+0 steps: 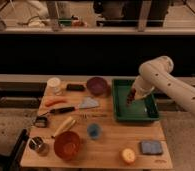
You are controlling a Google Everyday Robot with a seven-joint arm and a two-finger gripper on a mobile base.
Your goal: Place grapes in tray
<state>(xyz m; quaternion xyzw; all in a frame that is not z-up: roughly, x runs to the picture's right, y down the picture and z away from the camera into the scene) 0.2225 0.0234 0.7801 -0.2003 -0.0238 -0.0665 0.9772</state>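
Grapes: dark elongated bunch hanging under the gripper, over the tray's left-centre, seemingly clear of the floor. Long axis near vertical, leaning a little to the left at its lower end.
Gripper: at the top of the bunch, above the tray's middle; opening at the grapes' upper end, though the fingers themselves are hard to make out.
Key relation: grapes lie directly below the gripper and inside the tray's outline, so the coming move looks like a short drop or lowering, not a sideways carry. Only one arm here; it reaches in from the tray's right.
Tray: dark green, rectangular, low walls, at the table's right rear. Nothing else seen resting in it.
Step, as judged: carry is finished or nearly so; release under way.
Risk, as judged: bunch hangs closer to the tray's left wall than its right, so a swing on release could put berries against that wall.
Left of tray: purple bowl just beside its rear corner; spatula further left.
In front of tray: blue cup off its left corner; blue sponge and a yellow fruit nearer the table's front edge.
Far from tray: orange bowl, front left.
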